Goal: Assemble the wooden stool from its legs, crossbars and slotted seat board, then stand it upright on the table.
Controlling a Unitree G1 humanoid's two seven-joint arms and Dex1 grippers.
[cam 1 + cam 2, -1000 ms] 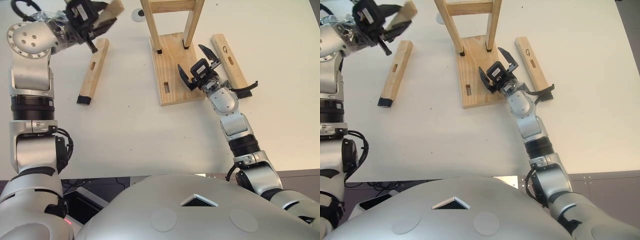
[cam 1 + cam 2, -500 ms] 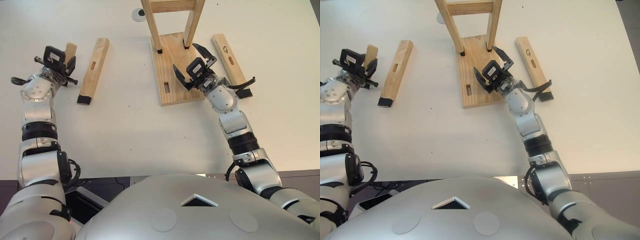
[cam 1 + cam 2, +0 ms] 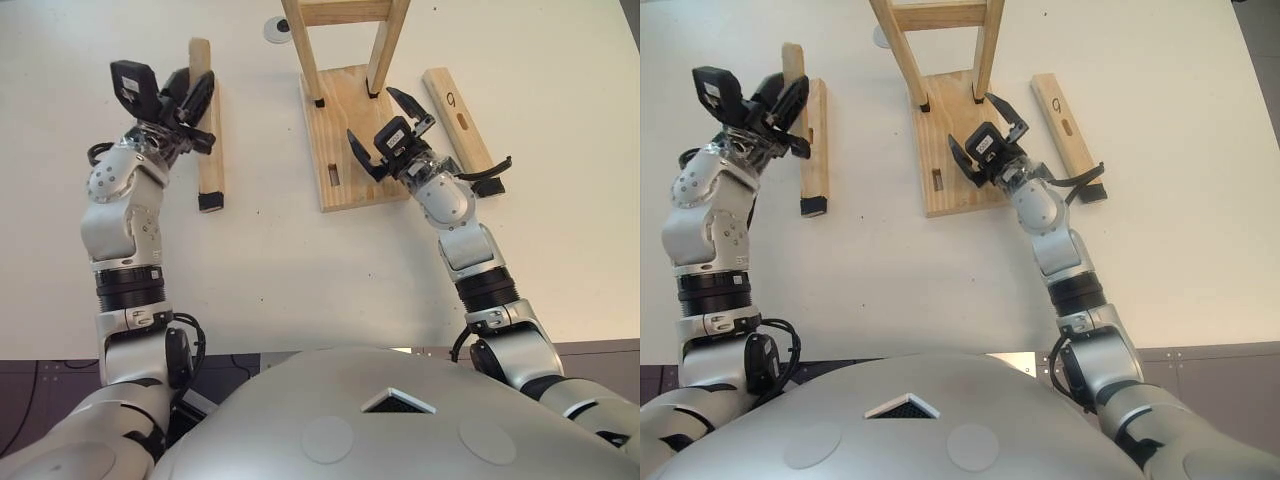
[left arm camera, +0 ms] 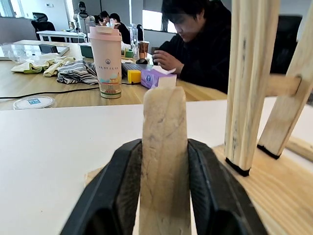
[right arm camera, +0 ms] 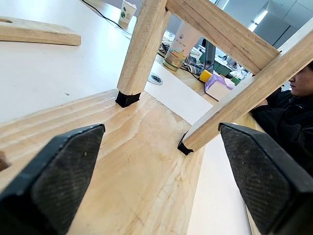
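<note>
At left, a pale wooden crossbar (image 3: 200, 52) is clamped by the left pincer (image 3: 187, 95), the right pincer (image 3: 372, 118) spread; jamming is risked if tilted.

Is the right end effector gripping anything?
No, the right end effector is open above the pale wooden slotted seat board, holding nothing.

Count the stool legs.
4. In the board stand the left upright leg and right upright leg. Beside it lie the left loose leg, on its left, and the right loose leg, on its right. None looks hidden.
</note>
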